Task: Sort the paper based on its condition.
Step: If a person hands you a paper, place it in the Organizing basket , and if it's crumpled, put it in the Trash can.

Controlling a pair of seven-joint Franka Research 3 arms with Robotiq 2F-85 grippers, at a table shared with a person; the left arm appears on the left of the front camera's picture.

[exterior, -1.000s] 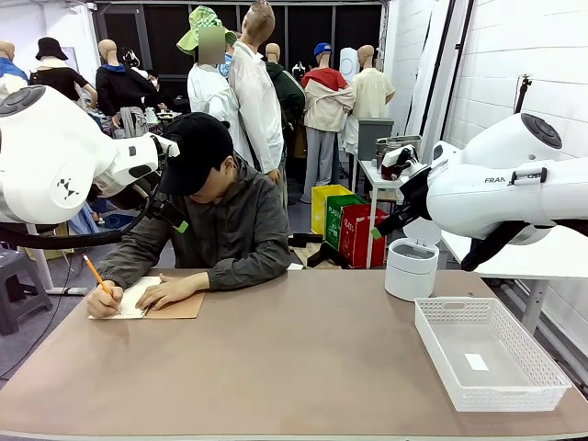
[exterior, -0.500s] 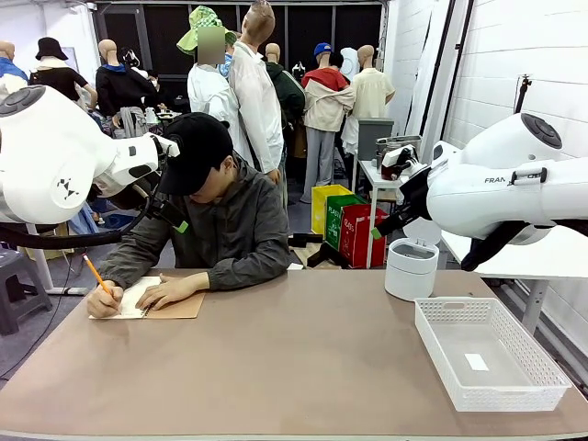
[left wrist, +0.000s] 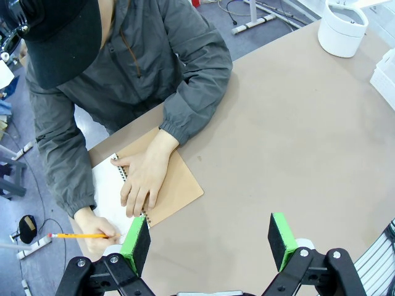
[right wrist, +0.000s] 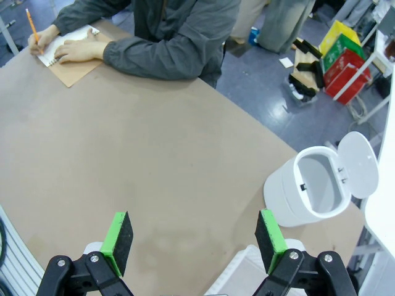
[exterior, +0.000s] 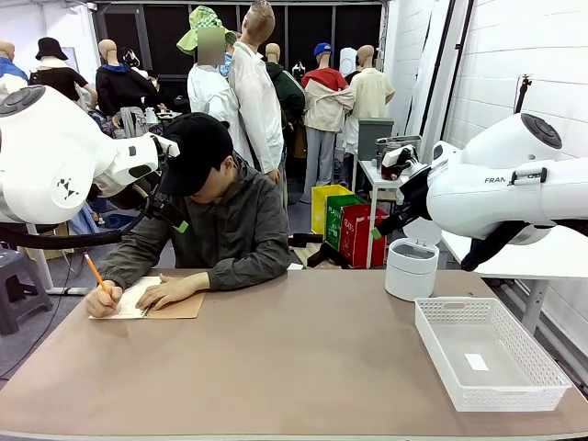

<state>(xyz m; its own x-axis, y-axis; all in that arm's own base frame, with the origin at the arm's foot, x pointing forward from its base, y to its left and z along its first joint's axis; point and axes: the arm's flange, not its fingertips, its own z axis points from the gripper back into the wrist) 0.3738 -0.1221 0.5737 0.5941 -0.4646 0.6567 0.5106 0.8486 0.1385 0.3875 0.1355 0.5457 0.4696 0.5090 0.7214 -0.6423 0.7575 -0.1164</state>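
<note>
Along the table's far-left edge, seeing the paper [exterior: 133, 296]: a thin white sheet lying flat in a spiral-bound notepad [exterior: 184, 308], with stiff brown cardboard backing and a wire coil running along the sheet's edge. Failing to tell whether it is bound or loose. Being pinned by the person's flat hand [exterior: 170, 291] and marked by the writing hand [exterior: 103, 301] gripping an orange pencil [exterior: 96, 274].

Logging the left gripper [left wrist: 208, 237] as hanging over the table beside the notepad, jaws spread wide, black fingers with green pads, gripping nothing. Covering the notepad's near corner with one pad in the left wrist view.

Logging the right gripper [right wrist: 192, 237] as gaping fully too, carrying nothing, over the bare matte tan table [right wrist: 154, 154].

Noting a smooth white round bin [right wrist: 311, 191] at the far right, hinged lid flipped up.

Noting a rectangular white mesh basket [exterior: 507, 397] with perforated walls, sitting near right and getting cropped at the left wrist view's edge. Spotting a small white rectangle [exterior: 476, 361] on its floor, too small for identifying.

Struggling with both grippers in the front view, dark against clutter.
</note>
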